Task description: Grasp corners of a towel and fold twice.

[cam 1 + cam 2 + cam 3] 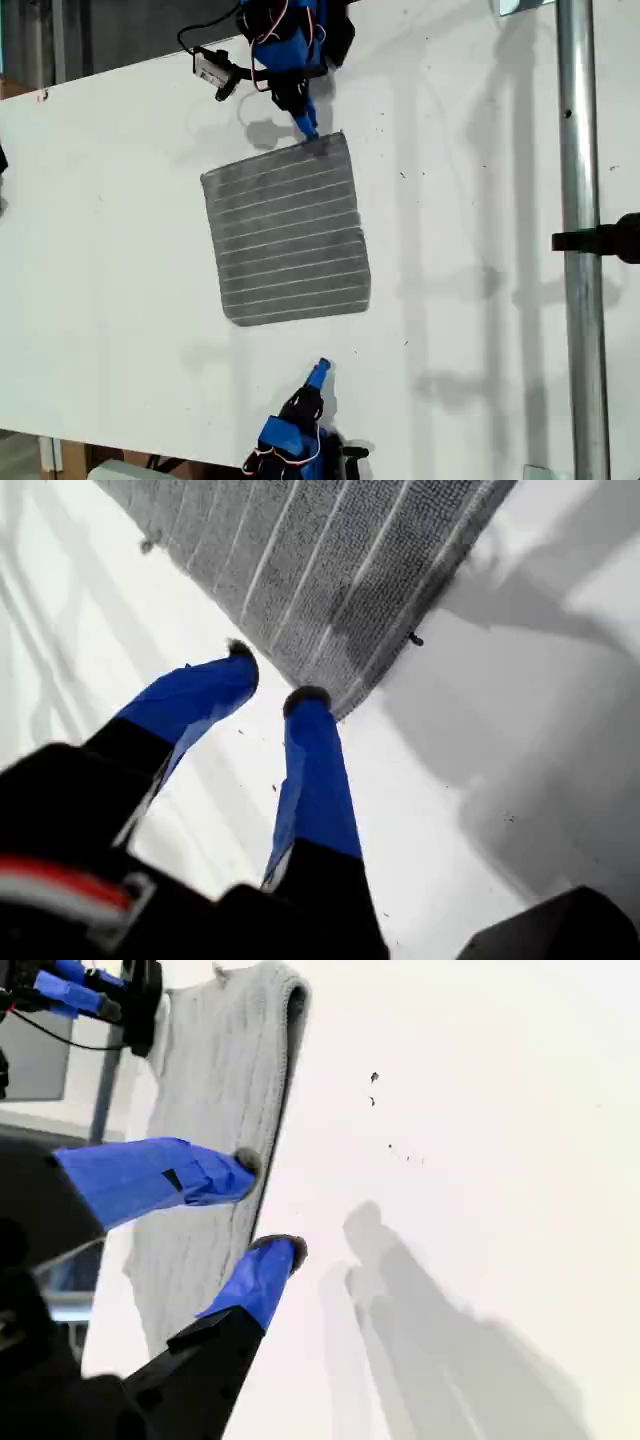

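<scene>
Exterior view: white table (480, 250), seen from above; grey towel (288, 235) with thin pale stripes lying flat and unfolded near its middle, all four corners showing. My first claw (308, 128) reaches in from the exterior view's top edge, its tip at the towel's upper corner (338, 138) on the exterior view's right. My second claw (321, 368) reaches in from the exterior view's bottom edge, just clear of the towel's lower edge, bare table between. Metal pole (580, 250) running top to bottom along the exterior view's right, black clamp (605, 240) on it. First wrist view: my first claw (272, 675) spread, a clear gap between its two blue fingers (315, 770), nothing pinched; one black tip sits at the hem just beside the towel's corner (342, 708), the other over bare table; towel (330, 570) spreads away beyond. Second wrist view: my second claw (265, 1208) spread, nothing pinched; one finger (150, 1175) shows in front of the towel (215, 1080), the other over bare table beside the towel's edge; contact with the cloth cannot be told; other arm (90, 995) visible past the towel's far end
</scene>
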You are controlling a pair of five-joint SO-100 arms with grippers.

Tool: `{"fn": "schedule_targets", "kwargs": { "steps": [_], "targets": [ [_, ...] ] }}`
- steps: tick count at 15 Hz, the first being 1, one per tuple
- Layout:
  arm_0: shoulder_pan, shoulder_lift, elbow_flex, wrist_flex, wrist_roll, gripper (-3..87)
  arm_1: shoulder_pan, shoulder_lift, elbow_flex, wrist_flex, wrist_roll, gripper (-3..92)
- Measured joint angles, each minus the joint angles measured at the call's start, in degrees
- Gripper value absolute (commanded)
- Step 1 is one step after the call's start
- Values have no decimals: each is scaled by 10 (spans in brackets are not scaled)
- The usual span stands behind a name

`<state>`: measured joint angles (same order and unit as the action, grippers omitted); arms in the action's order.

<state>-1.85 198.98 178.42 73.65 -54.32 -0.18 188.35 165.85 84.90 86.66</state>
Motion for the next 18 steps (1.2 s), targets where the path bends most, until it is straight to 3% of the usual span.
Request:
{"fn": "schedule_targets", "kwargs": {
  "steps": [1, 3, 4, 11, 14, 18],
  "targets": [
    [-4, 0, 0, 0, -5, -10, 2, 1, 0, 4, 0, -2],
    [-152, 0, 1, 0, -168, 1, 83, 1, 0, 6, -1, -2],
    [-185, 0, 1, 0, -213, 1, 83, 1, 0, 6, -1, -2],
    [-199, 0, -1, 4, -237, 1, 76, 1, -17, -1, -9, -2],
    [-199, 0, -1, 4, -239, 1, 46, -77, -140, -24, -80, -2],
    [-213, 0, -1, 4, -236, 1, 7, -455, -461, 61, -302, -2]
  ]
}}
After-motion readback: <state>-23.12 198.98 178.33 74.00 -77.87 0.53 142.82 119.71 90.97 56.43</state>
